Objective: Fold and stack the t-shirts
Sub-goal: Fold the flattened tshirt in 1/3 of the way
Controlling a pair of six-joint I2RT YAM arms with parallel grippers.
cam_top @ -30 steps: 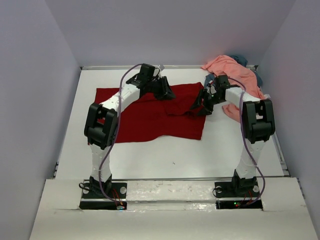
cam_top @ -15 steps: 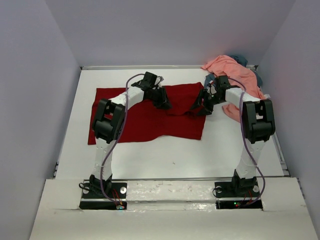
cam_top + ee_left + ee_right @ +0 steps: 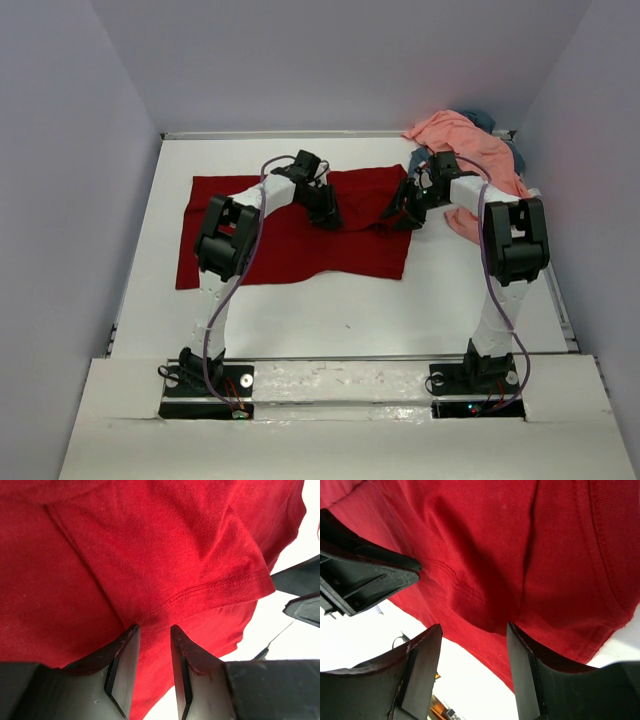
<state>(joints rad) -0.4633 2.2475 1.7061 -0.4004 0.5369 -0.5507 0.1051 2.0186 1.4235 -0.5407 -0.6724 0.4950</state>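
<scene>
Two arms, each bent at the elbow and leaning in over the white table [image 3: 340, 310], wrists tipped down at the cloth.

1. Left arm. It rises from its base with the elbow above the near left part of the shirt. The forearm runs away and to the right. The left gripper [image 3: 327, 210] sits low on the far middle of the dark red short-sleeved cloth t-shirt [image 3: 290, 245].

2. Right arm. The elbow is high at the right side of the table and the forearm runs back and to the left. The right gripper [image 3: 404, 214] sits low at the shirt's far right part. The two grippers are near each other, with a rumpled ridge of red cloth between them.

3. Dark red t-shirt. It is spread mid-table and lies mostly flat.

4. Salmon pink cloth t-shirt [image 3: 455, 135]. It is heaped in the far right corner on top of the slate blue-grey cloth t-shirt [image 3: 517, 155], of which only edges show.

Wrist views only:
- Left gripper [image 3: 152, 630]: the jaws stand a narrow gap apart. A stitched hem and a crease of red cloth [image 3: 150, 555] run in to the fingertips. Whether they nip the cloth cannot be told. The other gripper's dark fingers show at the right edge.
- Right gripper [image 3: 472, 627]: the jaws are spread wide, with a fold of red cloth [image 3: 520, 555] in the gap. The other gripper's black finger shows at the left.

Overhead view only: the corner heap, both elbows and the whole outline of the shirt. The jaw gaps are too small to read there.
</scene>
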